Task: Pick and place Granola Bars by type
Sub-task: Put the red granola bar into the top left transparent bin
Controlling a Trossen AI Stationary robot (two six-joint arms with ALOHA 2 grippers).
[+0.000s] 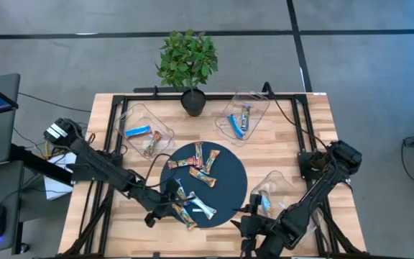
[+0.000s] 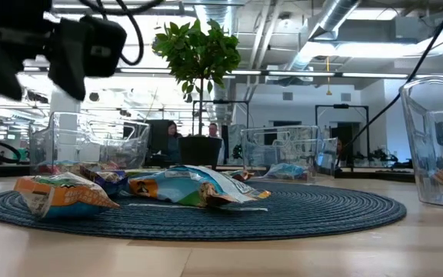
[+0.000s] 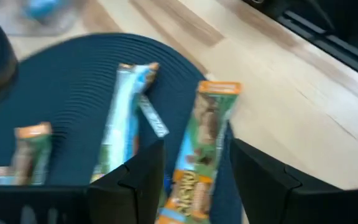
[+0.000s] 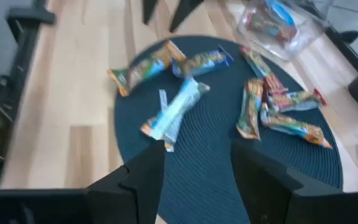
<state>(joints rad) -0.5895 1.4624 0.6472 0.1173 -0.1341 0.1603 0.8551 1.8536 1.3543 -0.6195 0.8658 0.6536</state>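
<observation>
High view: round dark mat (image 1: 228, 180) at the middle of the wooden table (image 1: 293, 137), with most of the granola bars (image 1: 201, 167) scattered on it. One loose cluster sits toward the plant side, another at the mat's near-left edge. Three clear trays stand around the mat: left tray (image 1: 144, 131) holds a blue bar and a reddish one; far tray (image 1: 244, 116) holds blue bars; right tray (image 1: 273, 188) holds at least one blue bar.

Left gripper (image 1: 169, 209) is over the near-left rim of the mat, right at the lower cluster. Left wrist view: its fingers (image 3: 135, 180) are spread apart, holding nothing, and a gold-green bar (image 3: 199, 152) lies on the mat directly between them, running lengthwise through the gap. A blue bar (image 3: 124, 118) lies just beside it, outside one finger.

Right gripper (image 1: 244, 224) sits at the table's near edge, just off the mat. Right wrist view: fingers (image 4: 145, 177) parted and empty, the nearest bars well ahead of them.
</observation>
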